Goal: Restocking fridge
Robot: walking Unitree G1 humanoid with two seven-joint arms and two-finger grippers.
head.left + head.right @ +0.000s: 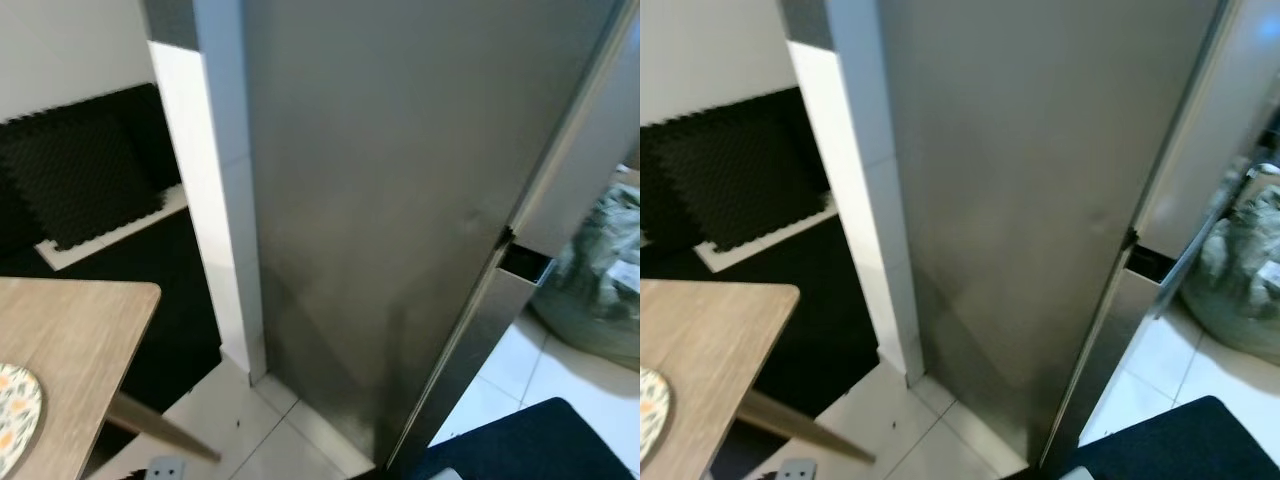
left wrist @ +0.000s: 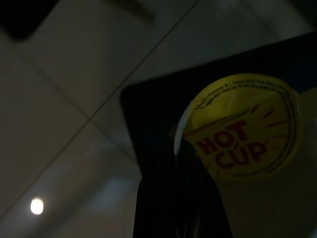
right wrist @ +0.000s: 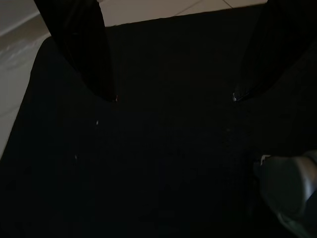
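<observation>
One tall steel fridge point(image 1: 400, 220) stands shut straight ahead, handle edge to the right, while the cup point(image 2: 245, 129) sits low, pinched in the left gripper point(image 2: 198, 163), leaving the spread, empty right gripper point(image 3: 173, 96) nearer that edge.

white tiled floor point(image 1: 250, 430) with thin grout lines. white tiled pillar point(image 1: 215, 190) rising beside steel side panel, plain white wall point(image 1: 60, 50) behind. black foam mats point(image 1: 75, 170) leaning against wall, more black matting on floor below. wooden table corner point(image 1: 70, 340) at lower left, slanted leg under it. dark blue rug point(image 1: 530, 445) at lower right. greenish stuffed bag point(image 1: 600, 280) on tiles, far right. dim, soft light.
</observation>
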